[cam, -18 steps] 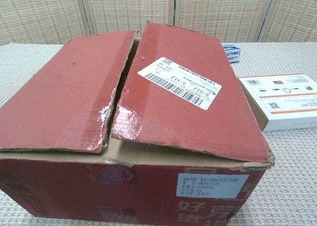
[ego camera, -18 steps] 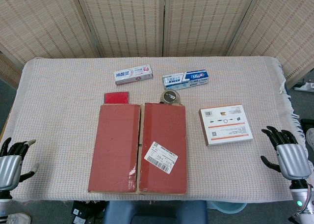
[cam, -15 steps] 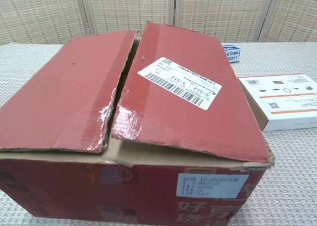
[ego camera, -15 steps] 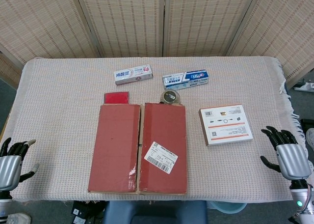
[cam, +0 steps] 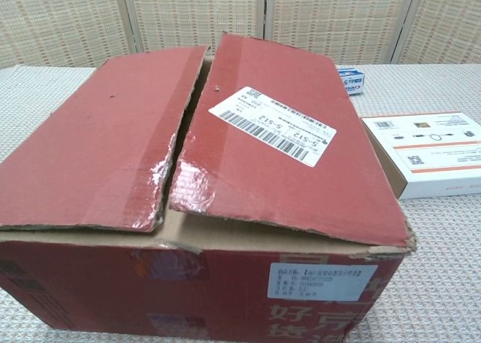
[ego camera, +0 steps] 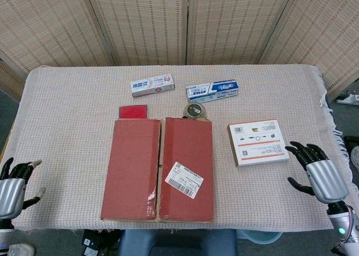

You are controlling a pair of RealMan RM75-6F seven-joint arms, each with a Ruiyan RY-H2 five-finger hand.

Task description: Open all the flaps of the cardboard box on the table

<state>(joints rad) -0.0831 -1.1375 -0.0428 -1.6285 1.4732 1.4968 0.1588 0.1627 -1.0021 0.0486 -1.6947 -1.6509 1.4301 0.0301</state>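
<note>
cardboard box mid-table at near edge, both top flaps down, seam slightly gapped. right hand has shifted inward toward box since a moment ago, fingers spread, holding nothing; likely start of reach for right flap. left hand barely moved at table's left edge, fingers spread, empty. no flap opened yet. shipping label on right flap reads "s-512". white carton, toothpaste boxes: print unreadable.

Far side of the woven beige tablecloth: pink-and-white toothpaste carton, blue-and-white toothpaste carton beside it, close together. Nearer: small red flat card, round tape roll, white flat box with orange stripe.
</note>
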